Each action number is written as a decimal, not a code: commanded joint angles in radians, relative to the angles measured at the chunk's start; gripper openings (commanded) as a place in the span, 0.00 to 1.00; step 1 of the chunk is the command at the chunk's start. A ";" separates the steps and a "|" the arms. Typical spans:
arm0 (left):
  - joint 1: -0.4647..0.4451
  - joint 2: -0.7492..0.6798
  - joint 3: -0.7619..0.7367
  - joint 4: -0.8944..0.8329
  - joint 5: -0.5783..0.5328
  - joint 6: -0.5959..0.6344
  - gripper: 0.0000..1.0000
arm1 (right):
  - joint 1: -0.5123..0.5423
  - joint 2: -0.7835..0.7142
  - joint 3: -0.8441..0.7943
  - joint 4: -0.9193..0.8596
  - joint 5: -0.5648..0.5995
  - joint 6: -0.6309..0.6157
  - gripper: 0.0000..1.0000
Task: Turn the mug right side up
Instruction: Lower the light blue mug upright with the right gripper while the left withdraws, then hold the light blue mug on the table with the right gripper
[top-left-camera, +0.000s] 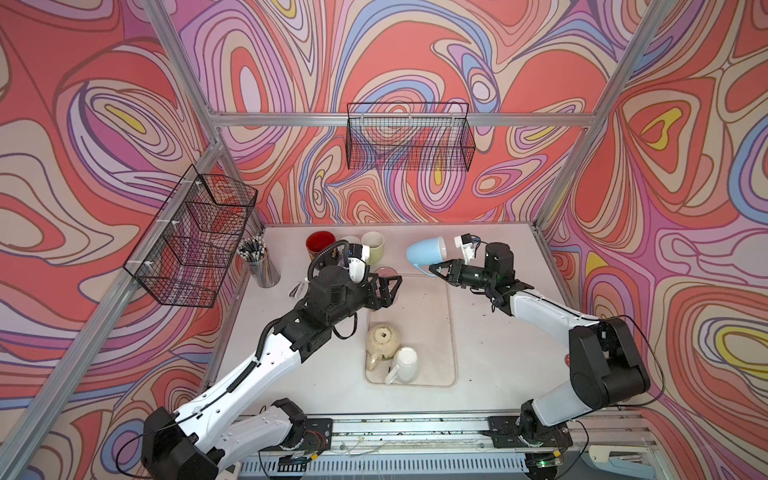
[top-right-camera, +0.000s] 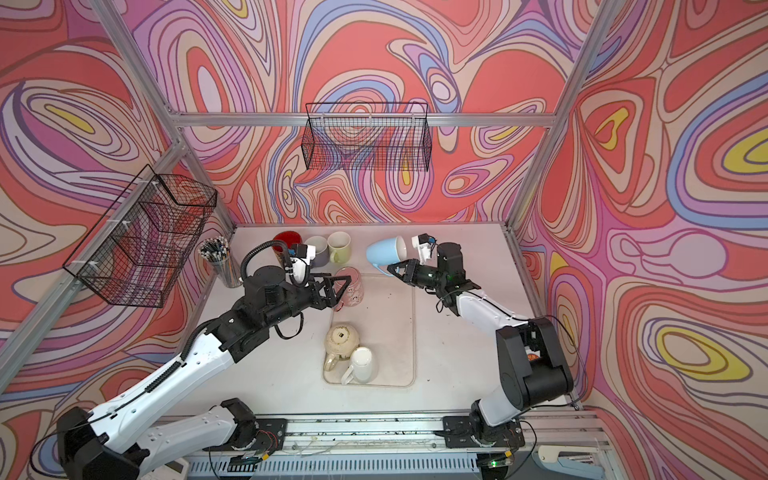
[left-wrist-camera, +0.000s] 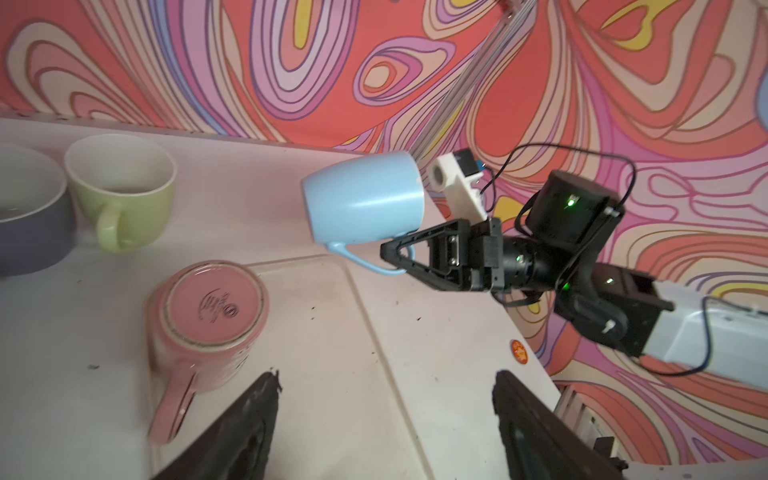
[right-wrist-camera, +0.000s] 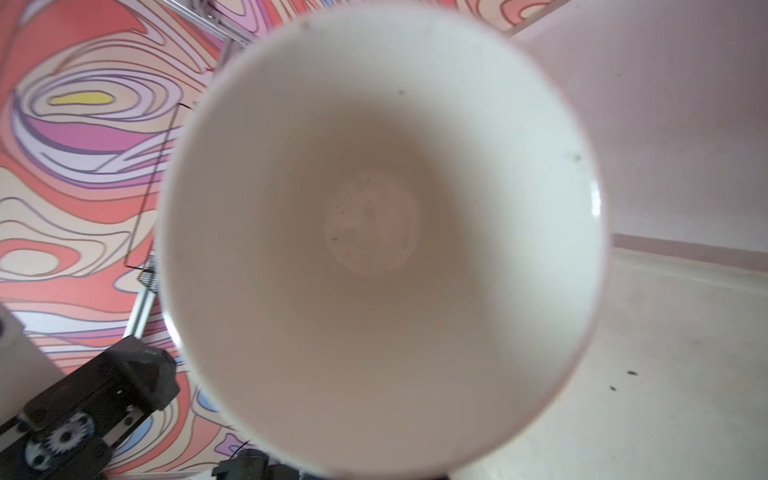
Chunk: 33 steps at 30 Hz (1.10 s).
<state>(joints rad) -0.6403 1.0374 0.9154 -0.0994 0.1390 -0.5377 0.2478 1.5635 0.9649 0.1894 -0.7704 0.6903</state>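
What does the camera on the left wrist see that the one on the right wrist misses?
Only the left wrist view shows the blue mug from outside, tipped sideways, its handle pinched by the right end effector, plus an upside-down pink mug, a green mug and the open left end effector. Only the right wrist view looks straight into that mug's white, speckled inside. Both share the mug, the table and the swirly wall.

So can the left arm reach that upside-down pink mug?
Probably yes. The left gripper is open and empty, the pink mug stands just beside it with nothing between them, and the right gripper holds the blue mug up in the air, well clear.
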 joint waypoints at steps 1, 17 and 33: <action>0.005 -0.045 0.052 -0.259 -0.129 0.071 0.84 | -0.003 0.040 0.130 -0.270 0.097 -0.200 0.00; 0.005 -0.182 0.109 -0.662 -0.280 0.249 0.86 | 0.103 0.370 0.683 -0.810 0.435 -0.447 0.00; 0.006 -0.316 -0.044 -0.633 -0.354 0.306 0.86 | 0.195 0.689 1.130 -1.027 0.677 -0.504 0.00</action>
<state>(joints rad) -0.6403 0.7223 0.8848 -0.7349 -0.1913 -0.2615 0.4416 2.2391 2.0277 -0.8310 -0.1486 0.2096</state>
